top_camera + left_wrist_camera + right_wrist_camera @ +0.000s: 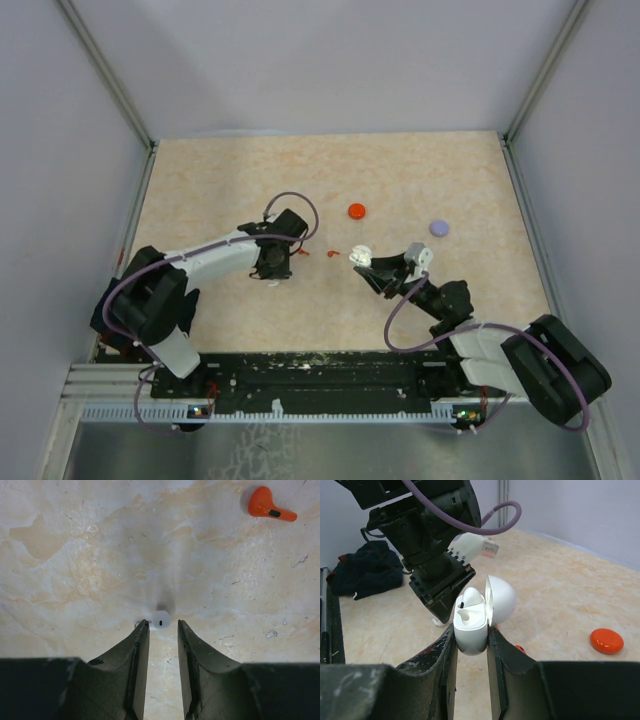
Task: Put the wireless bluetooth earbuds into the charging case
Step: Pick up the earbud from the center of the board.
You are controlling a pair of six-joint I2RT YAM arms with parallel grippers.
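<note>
One earbud [472, 596] sat in the charging case [501, 600], pinched by right fingers [445, 652]. Left fingers [137, 650], spread, poised at loose white earbud [161, 619]; next: probably a centred pinch.

Robotics lab test cell, not a home or shop. Plain pale lavender panel walls [330, 60] on three sides, held by bare aluminium frame posts [105, 75]. Beige marbled tabletop [230, 180]. Left arm [215, 257] and right arm [480, 348], both black and white, bolted to a black mounting rail [330, 372] at the near edge. Exposed purple cable [470, 529] loops. Slotted white cable duct [300, 412] in front.
</note>
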